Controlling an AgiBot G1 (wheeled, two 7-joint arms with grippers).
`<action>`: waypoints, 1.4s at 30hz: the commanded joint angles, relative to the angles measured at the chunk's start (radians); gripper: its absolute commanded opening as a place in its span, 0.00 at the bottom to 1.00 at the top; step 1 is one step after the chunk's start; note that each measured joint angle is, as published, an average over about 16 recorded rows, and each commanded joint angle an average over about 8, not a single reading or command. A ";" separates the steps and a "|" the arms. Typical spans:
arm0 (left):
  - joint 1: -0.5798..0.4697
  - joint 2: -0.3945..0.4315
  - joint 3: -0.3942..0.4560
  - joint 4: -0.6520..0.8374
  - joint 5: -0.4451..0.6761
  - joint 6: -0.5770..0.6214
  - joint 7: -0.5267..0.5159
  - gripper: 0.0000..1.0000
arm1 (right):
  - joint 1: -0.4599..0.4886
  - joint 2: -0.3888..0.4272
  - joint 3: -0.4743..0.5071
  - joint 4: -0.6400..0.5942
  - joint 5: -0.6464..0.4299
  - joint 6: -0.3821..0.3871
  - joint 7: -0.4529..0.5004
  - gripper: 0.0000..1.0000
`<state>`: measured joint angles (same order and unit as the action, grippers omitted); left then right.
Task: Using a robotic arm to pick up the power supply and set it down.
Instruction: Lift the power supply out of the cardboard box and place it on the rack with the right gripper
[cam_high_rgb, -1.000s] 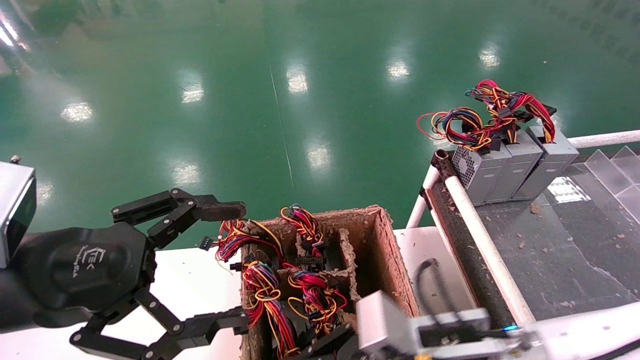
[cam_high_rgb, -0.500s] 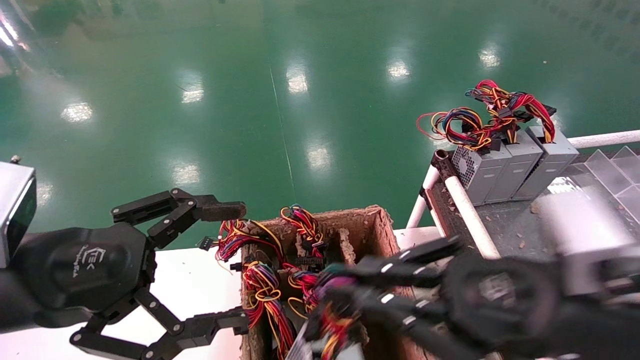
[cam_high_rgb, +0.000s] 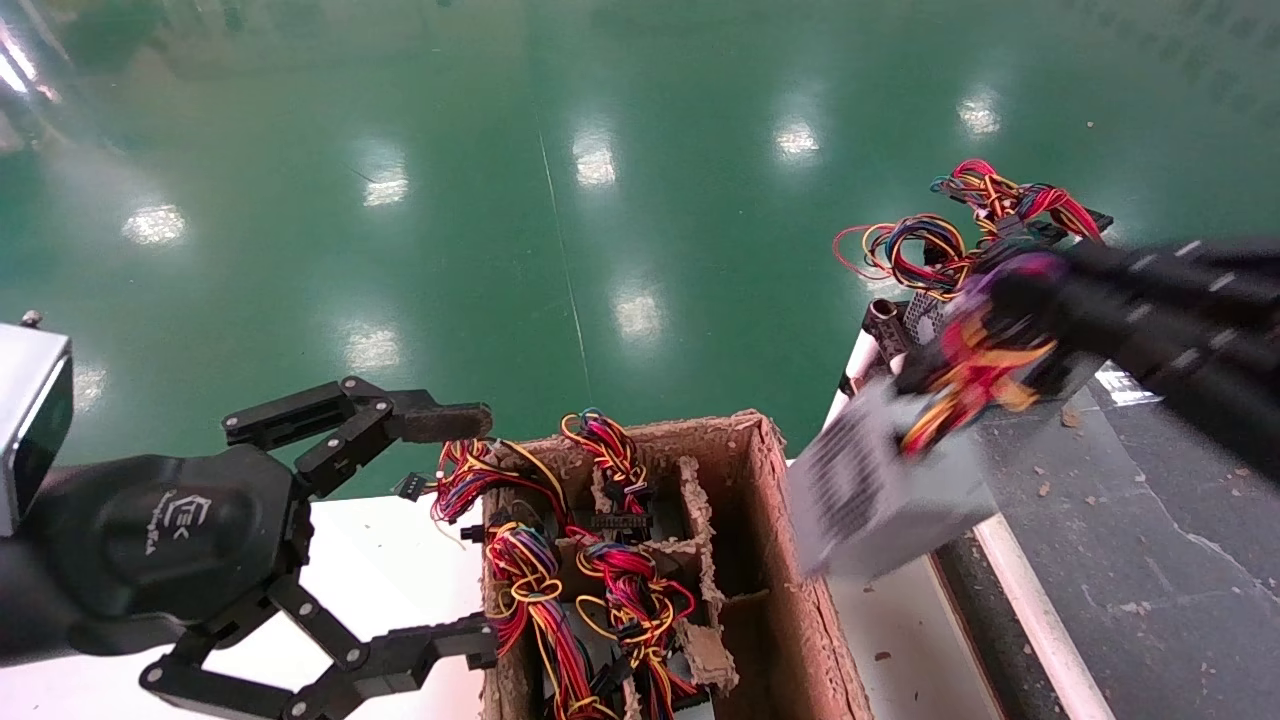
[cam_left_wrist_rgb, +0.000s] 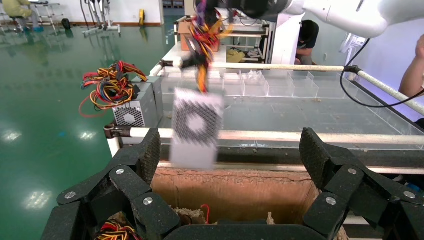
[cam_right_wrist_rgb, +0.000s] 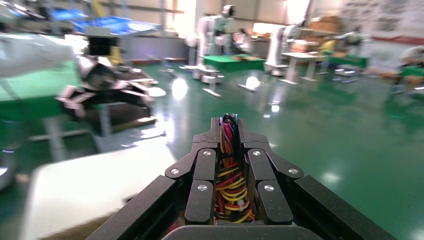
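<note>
Left black gripper (cam_high_rgb: 470, 530) with rounded palm: parked at the near left over the white table (cam_high_rgb: 400, 560), fingers spread wide, holding nothing; white logo on the palm, lettering too small to read. Brown cardboard box (cam_high_rgb: 770, 480) with dividers: at centre, left compartments filled with red-yellow wire bundles, right ones empty. Small grey metal power supply (cam_high_rgb: 880, 490) with perforated vent grille: hanging in mid-air, tilted, between the box and the dark conveyor surface (cam_high_rgb: 1120, 520). Right black gripper (cam_right_wrist_rgb: 229, 150): fingers clamped on the supply's coloured wire bundle (cam_right_wrist_rgb: 229, 185). Three further grey supplies (cam_left_wrist_rgb: 137, 107): upright at the conveyor's far end.
</note>
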<state>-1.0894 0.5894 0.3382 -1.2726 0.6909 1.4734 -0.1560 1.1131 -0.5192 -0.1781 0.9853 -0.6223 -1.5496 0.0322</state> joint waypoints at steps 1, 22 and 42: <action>0.000 0.000 0.000 0.000 0.000 0.000 0.000 1.00 | 0.010 0.027 0.016 -0.035 0.000 0.002 -0.023 0.00; 0.000 0.000 0.000 0.000 0.000 0.000 0.000 1.00 | 0.127 0.075 -0.034 -0.365 -0.195 0.034 -0.219 0.00; 0.000 0.000 0.001 0.000 -0.001 0.000 0.000 1.00 | 0.286 0.011 -0.087 -0.503 -0.299 0.037 -0.271 0.00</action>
<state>-1.0896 0.5891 0.3390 -1.2726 0.6903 1.4730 -0.1555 1.4017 -0.5150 -0.2677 0.4869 -0.9246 -1.5070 -0.2365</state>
